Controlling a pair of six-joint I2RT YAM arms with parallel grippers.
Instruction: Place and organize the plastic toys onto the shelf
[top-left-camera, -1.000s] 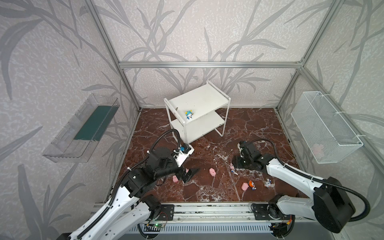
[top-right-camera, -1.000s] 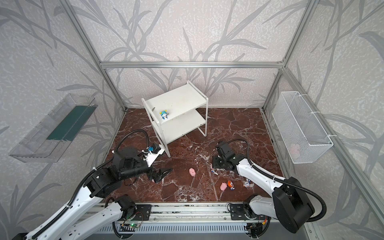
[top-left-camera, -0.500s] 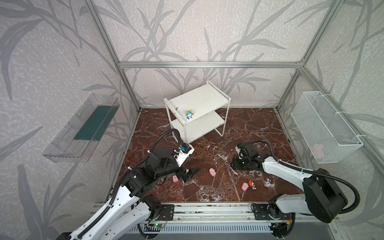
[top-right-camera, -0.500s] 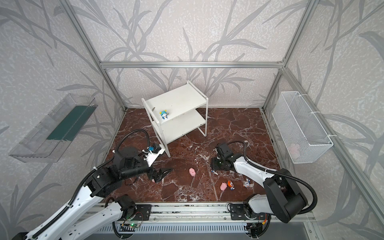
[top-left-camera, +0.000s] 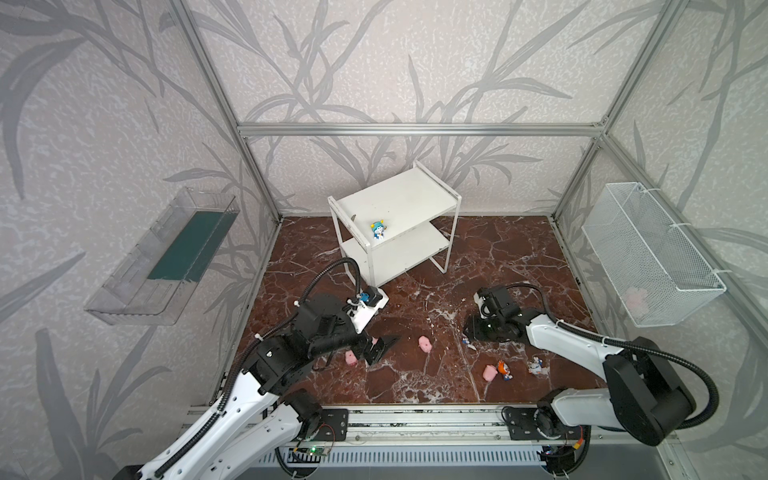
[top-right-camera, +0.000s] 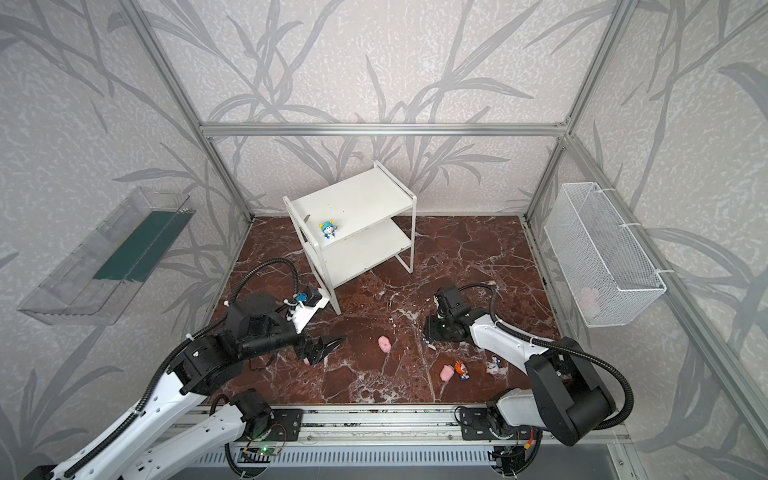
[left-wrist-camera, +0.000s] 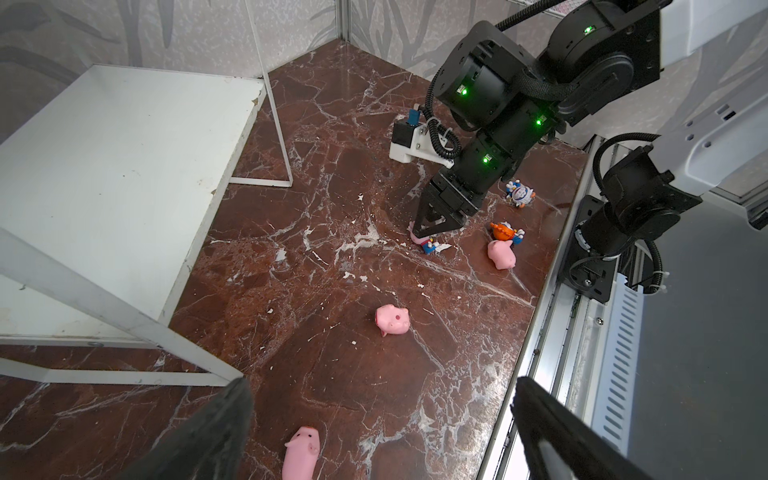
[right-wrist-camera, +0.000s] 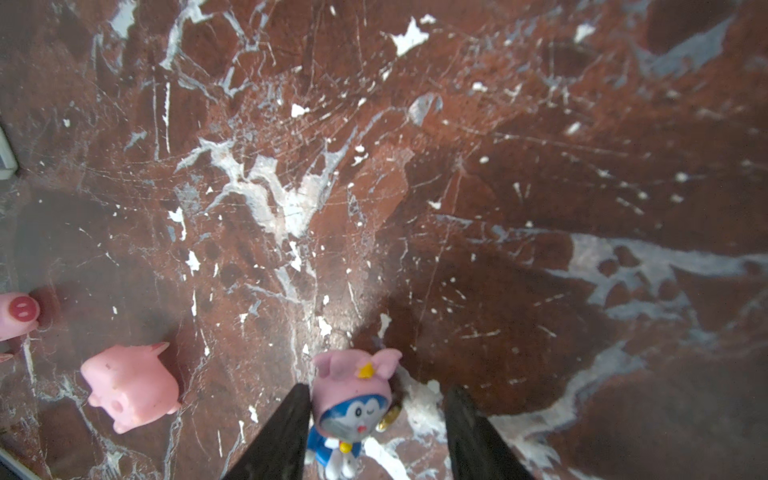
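The white two-tier shelf (top-left-camera: 395, 203) (top-right-camera: 353, 203) stands at the back, with a teal-hat figurine (top-left-camera: 378, 230) (top-right-camera: 328, 230) on its top board. On the floor, a pink-hat figurine (right-wrist-camera: 353, 399) (top-left-camera: 466, 341) lies between the fingers of my right gripper (right-wrist-camera: 377, 390) (top-left-camera: 467, 334). The jaws are open; one finger touches the figurine and a gap stays on the other side. My left gripper (left-wrist-camera: 382, 384) (top-left-camera: 382, 350) hangs wide open and empty over a pink pig (left-wrist-camera: 301, 455) (top-left-camera: 352, 357). Another pig (top-left-camera: 424, 343) (left-wrist-camera: 392, 320) lies mid-floor.
A third pig (top-left-camera: 489, 372), an orange-hat figurine (top-left-camera: 504, 369) and a white-hat figurine (top-left-camera: 536, 365) lie near the front right. A white mesh basket (top-left-camera: 648, 257) hangs on the right wall, a clear tray (top-left-camera: 166, 257) on the left wall. The metal rail (top-left-camera: 415, 419) runs along the front.
The right arm's elbow has swung in while its gripper came down over the pink-hat figurine, jaws narrowing slightly. The left arm has not moved.
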